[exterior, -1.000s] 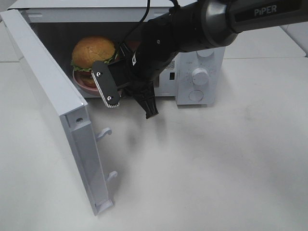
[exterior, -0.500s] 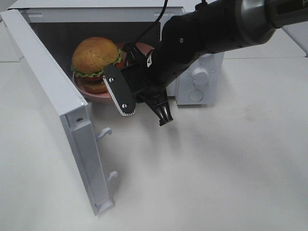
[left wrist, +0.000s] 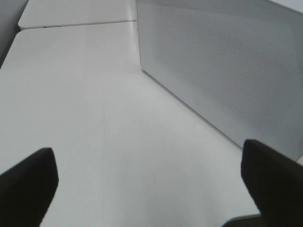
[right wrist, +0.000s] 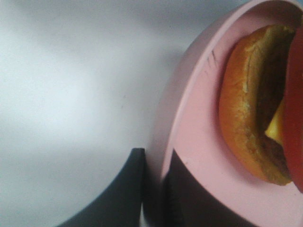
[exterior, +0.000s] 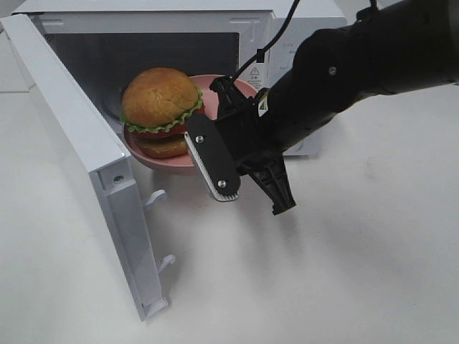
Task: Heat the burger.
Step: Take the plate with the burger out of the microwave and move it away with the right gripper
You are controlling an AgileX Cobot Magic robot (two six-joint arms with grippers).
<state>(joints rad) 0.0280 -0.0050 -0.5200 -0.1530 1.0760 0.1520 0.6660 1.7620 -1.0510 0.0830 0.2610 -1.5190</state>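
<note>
Here, right tool [right wrist: 154, 189] pinching plate [right wrist: 189, 142] rim — burger [exterior: 161, 107] aboard

Glossy golden bun on the burger [exterior: 159, 97]; smooth matt pink plate [exterior: 172, 161]; matt white counter [exterior: 344, 272]; perforated white microwave door [left wrist: 222, 61].

Golden-brown burger [exterior: 159, 100] on pink plate [exterior: 168, 161]; white microwave [exterior: 79, 154], perforated door

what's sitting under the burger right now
The burger rests on a pink plate, whose rim the right gripper pinches. What lies beneath the plate is hidden.
</note>
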